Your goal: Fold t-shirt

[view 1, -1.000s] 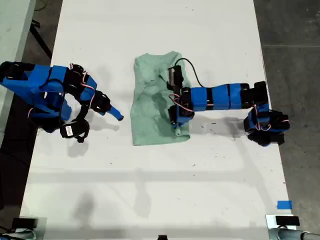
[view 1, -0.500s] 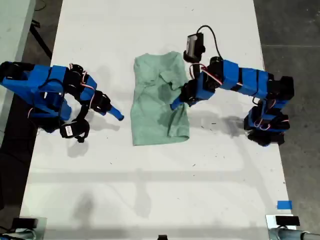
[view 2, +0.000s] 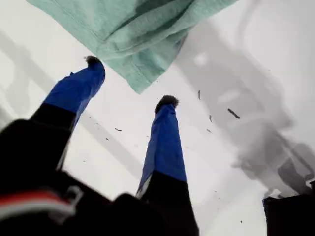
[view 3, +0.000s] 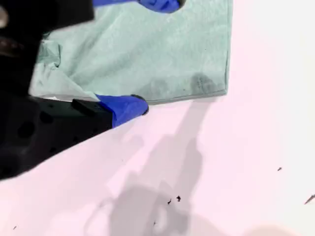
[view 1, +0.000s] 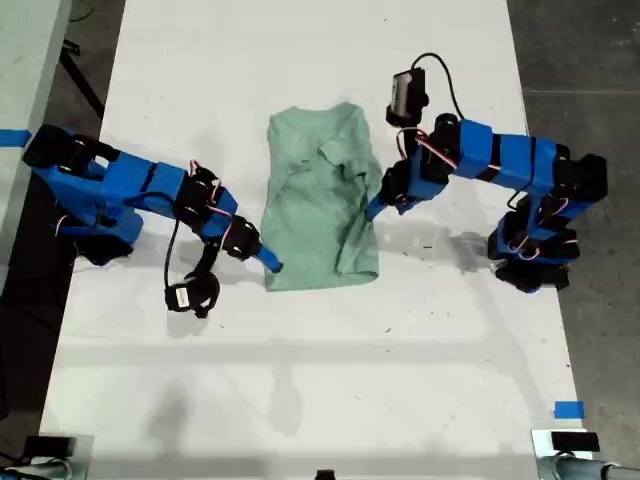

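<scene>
Roughly mid-table, spread flat on the white table (view 1: 300, 380): the t-shirt (view 1: 315, 215), pale mint green, already folded into a narrow upright rectangle, with creases and an overlapping flap near its upper half and a doubled layer at its lower corner on the exterior view's right. At that side of the shirt, on the arm reaching in from the exterior view's right: my first gripper (view 1: 375, 208), lifted off the table just beside the shirt's edge. Seen along its own wrist view as my first gripper (view 2: 130, 81): both blue fingers (view 2: 165, 142) spread apart, nothing held between them, bare table underneath, and a layered corner of the t-shirt (view 2: 138, 29) just beyond the fingertips. On the arm coming in from the exterior view's left: my second gripper (view 1: 272, 262), down low at the shirt's lower corner on that side. Seen in the second wrist view as my second gripper (view 3: 150, 55): jaws wide apart, one finger (view 3: 125, 107) right at the straight hem, the other over the cloth of the t-shirt (view 3: 187, 49), no fabric pinched; actual contact with the cloth impossible to tell. Well apart from both arms, near the lower corner on the exterior view's right: a small piece of blue tape (view 1: 568, 409).
</scene>
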